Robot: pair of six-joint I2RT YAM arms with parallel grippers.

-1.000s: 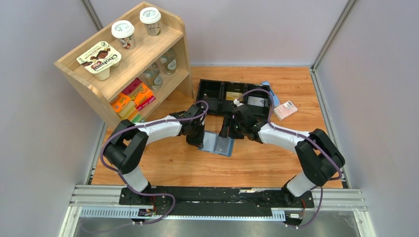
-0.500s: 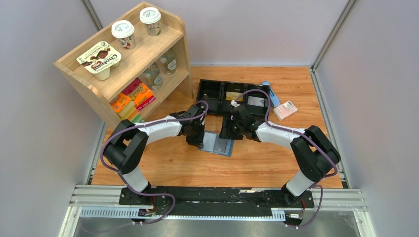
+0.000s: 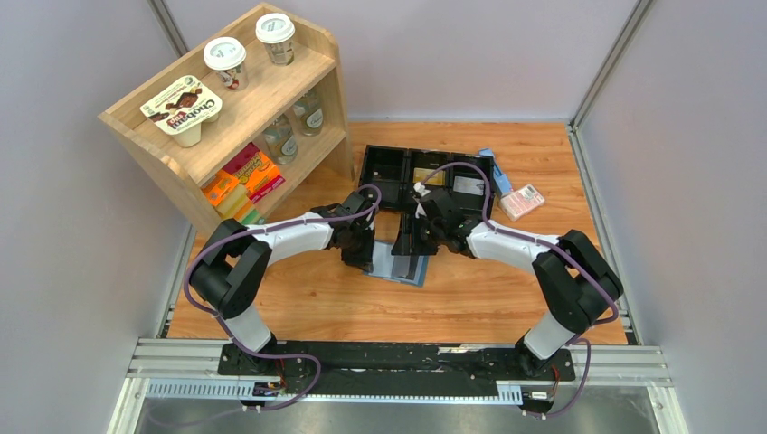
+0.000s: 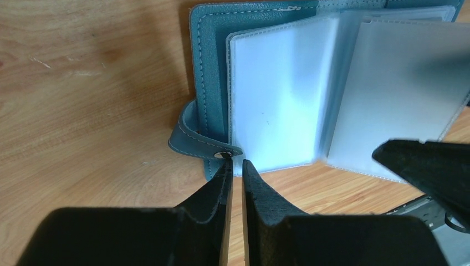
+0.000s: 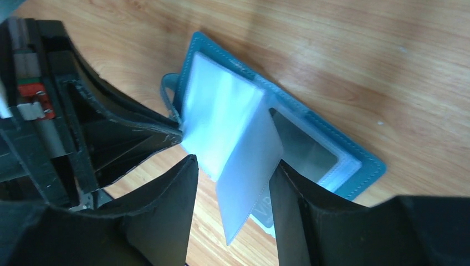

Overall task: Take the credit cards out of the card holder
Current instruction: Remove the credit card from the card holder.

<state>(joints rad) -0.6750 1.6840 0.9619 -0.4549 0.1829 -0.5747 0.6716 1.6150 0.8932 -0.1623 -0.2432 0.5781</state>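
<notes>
The teal card holder lies open on the table, its clear sleeves spread out. My left gripper is shut, with a thin gap and nothing in it. Its tips rest on the snap strap at the holder's left edge. My right gripper hangs open over the holder's right half. One clear sleeve page stands up between its fingers and leans on the right finger. A dark credit card shows inside the pocket beneath.
A black three-compartment tray sits just behind the holder, with a gold card and a whitish card in it. A pink-white packet lies to its right. A wooden shelf with cups stands at the back left.
My right gripper has shifted left over the holder and its jaws have narrowed slightly around the raised sleeve page. The left gripper has not moved.
</notes>
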